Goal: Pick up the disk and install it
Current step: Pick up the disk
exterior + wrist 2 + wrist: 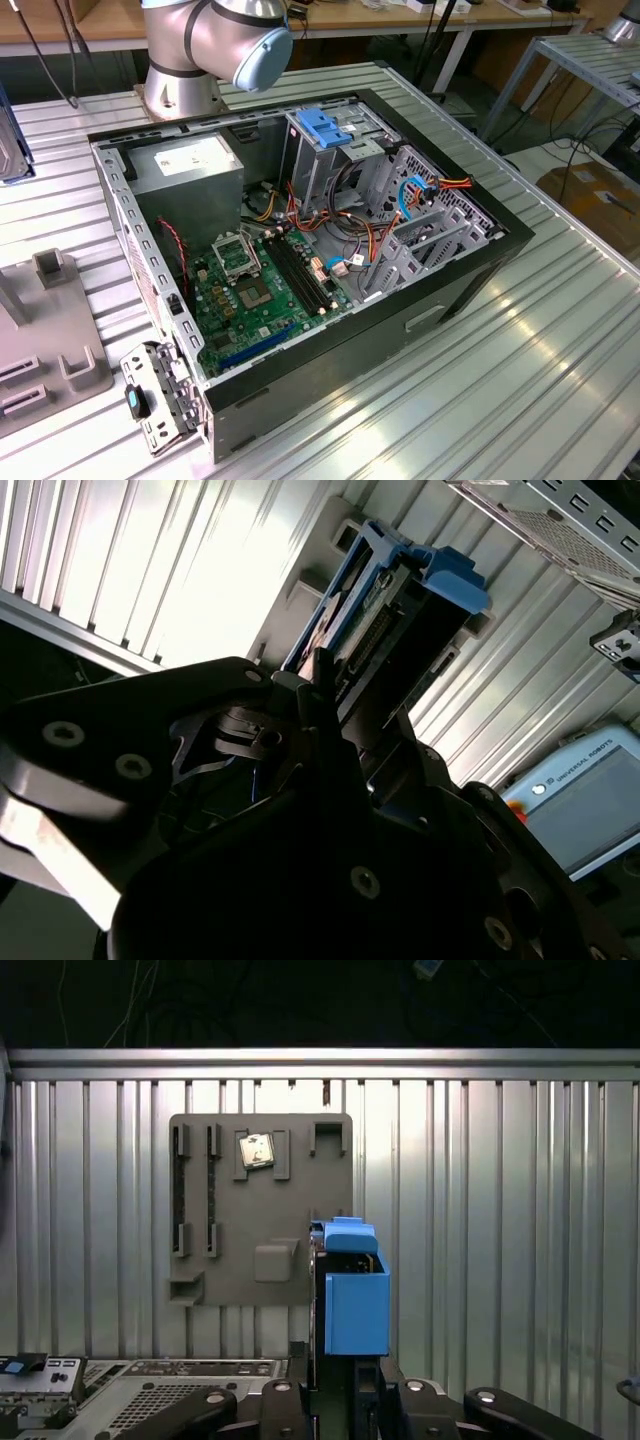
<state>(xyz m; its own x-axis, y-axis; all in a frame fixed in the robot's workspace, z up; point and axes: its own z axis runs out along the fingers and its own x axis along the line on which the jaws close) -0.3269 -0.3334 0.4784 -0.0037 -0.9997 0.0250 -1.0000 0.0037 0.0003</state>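
The disk [355,1295], a grey drive in bright blue rails, stands on edge above the right edge of the grey fixture plate [250,1210]. Its lower end runs down between the dark fingers of my gripper [350,1372], which is shut on it. In the second wrist view the disk [400,600] lies just beyond the gripper [328,692], over the ribbed metal table. In the exterior view the disk [10,140] shows at the exterior view's left edge, raised off the table behind the fixture plate [45,350].
The open computer case [300,250] lies in the middle of the table, with a grey drive cage with a blue latch [325,125] at its back. The arm's base [180,60] stands behind it. A teach pendant [585,800] lies beyond the table edge.
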